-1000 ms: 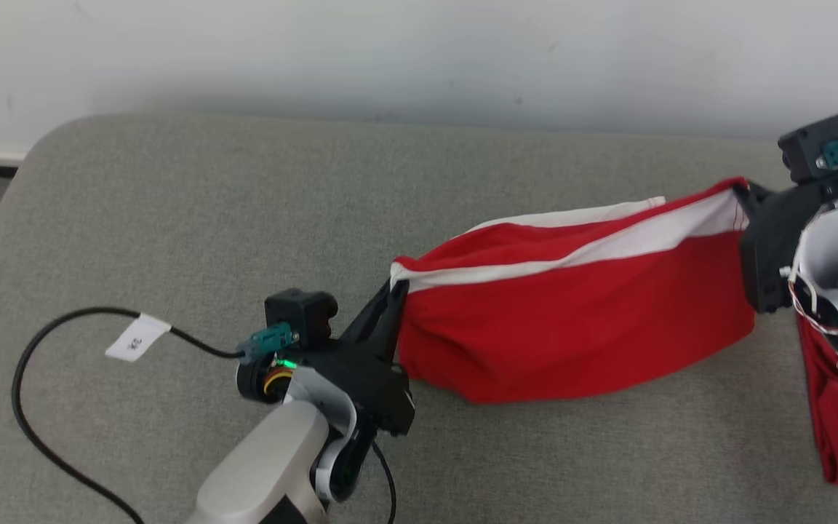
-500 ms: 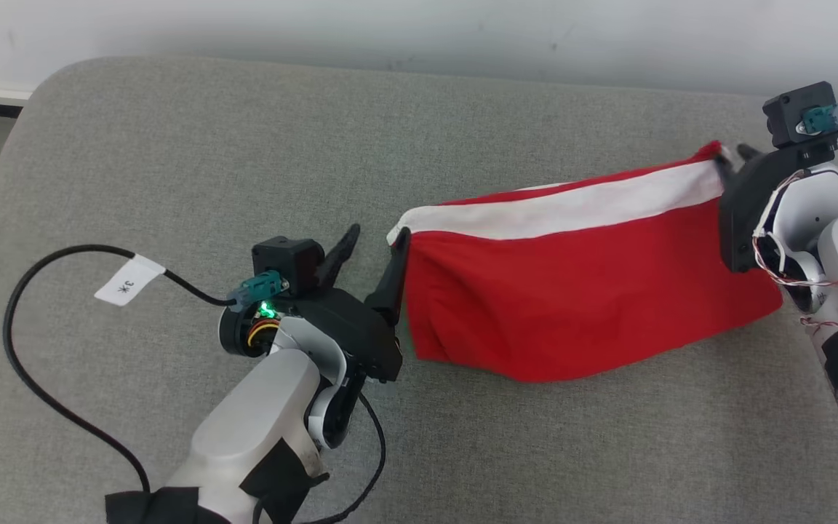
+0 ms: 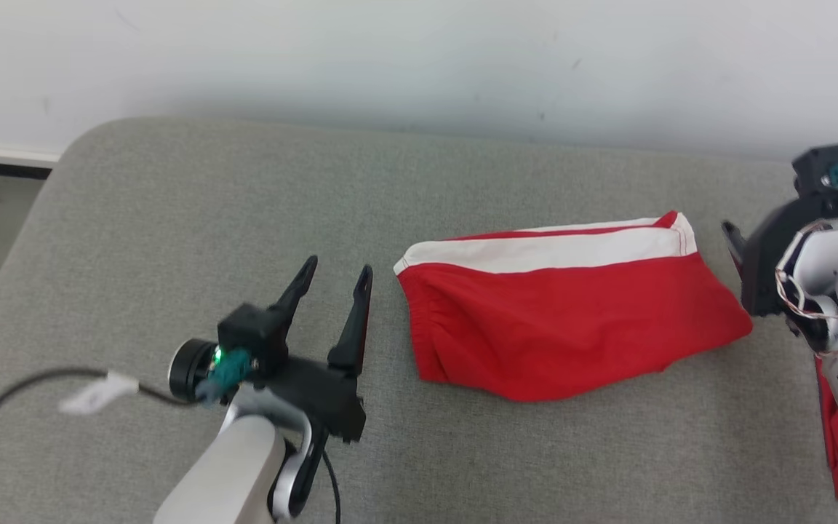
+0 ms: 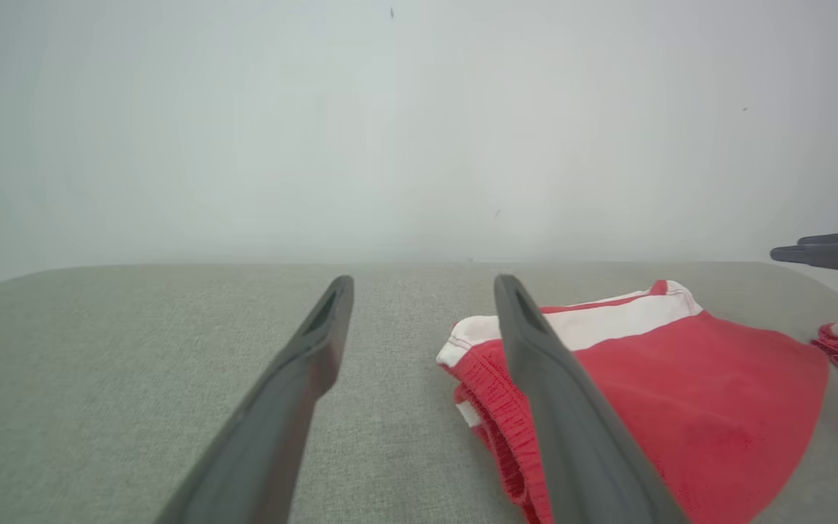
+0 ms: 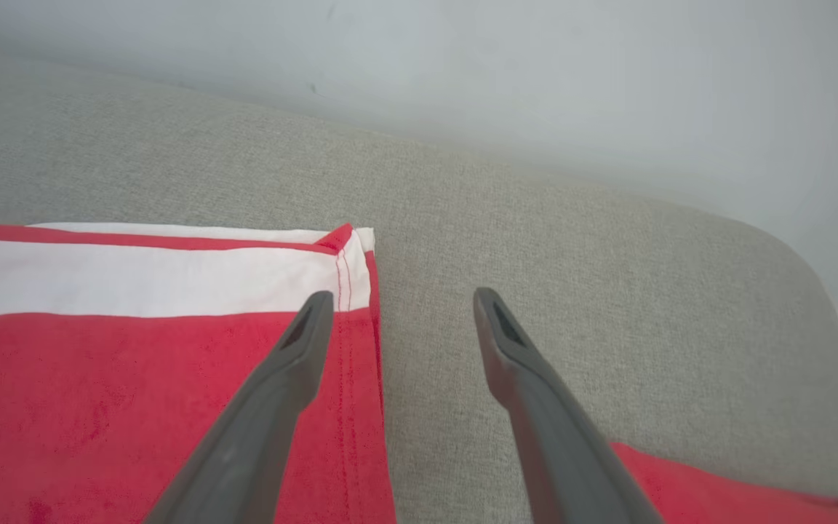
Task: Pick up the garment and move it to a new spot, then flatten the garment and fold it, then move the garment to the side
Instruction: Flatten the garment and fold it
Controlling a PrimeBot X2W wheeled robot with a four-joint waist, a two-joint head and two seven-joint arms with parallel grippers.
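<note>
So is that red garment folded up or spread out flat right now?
Folded: the red garment lies doubled over on the grey surface, its two white-banded edges stacked along the far side.

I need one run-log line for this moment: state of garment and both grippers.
red shorts: lying on grey cushion | left gripper: jaws open, empty | right gripper: jaws open, empty
</note>
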